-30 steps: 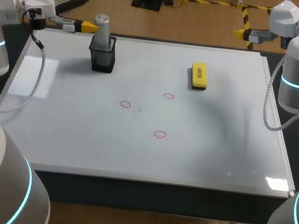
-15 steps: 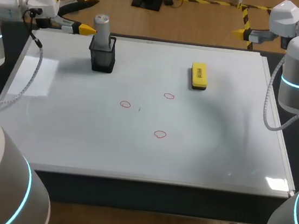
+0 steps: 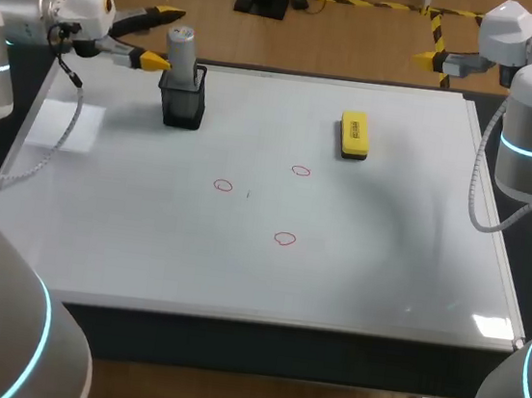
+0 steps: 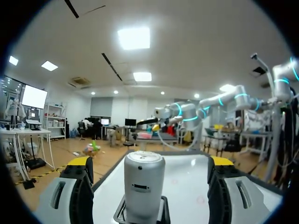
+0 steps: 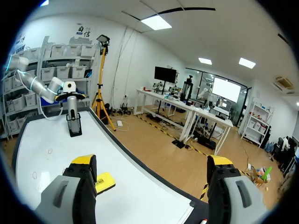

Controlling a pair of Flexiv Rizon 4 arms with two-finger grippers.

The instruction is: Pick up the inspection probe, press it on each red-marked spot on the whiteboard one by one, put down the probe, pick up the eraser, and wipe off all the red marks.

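Observation:
The grey cylindrical probe (image 3: 180,51) stands upright in a black holder (image 3: 183,103) at the whiteboard's (image 3: 384,262) far left. My left gripper (image 3: 167,39) is open at the probe's top, one yellow tip on each side, neither touching. In the left wrist view the probe (image 4: 144,184) stands between the spread fingers (image 4: 79,164). The yellow eraser (image 3: 354,134) lies far right of centre. Three red marks (image 3: 223,186), (image 3: 300,171), (image 3: 284,239) sit mid-board. My right gripper (image 3: 429,39) hangs open beyond the far right corner; the eraser (image 5: 105,182) lies well away from its fingers.
The board's metal frame edge (image 3: 494,237) runs along the right side. In the right wrist view the holder (image 5: 74,127) and my left arm (image 5: 42,91) show at the board's far end. A faint dark speck (image 3: 248,195) lies beside one red mark.
My left gripper has moved right along the far edge until its open tips flank the probe. The right arm, eraser and marks are as before.

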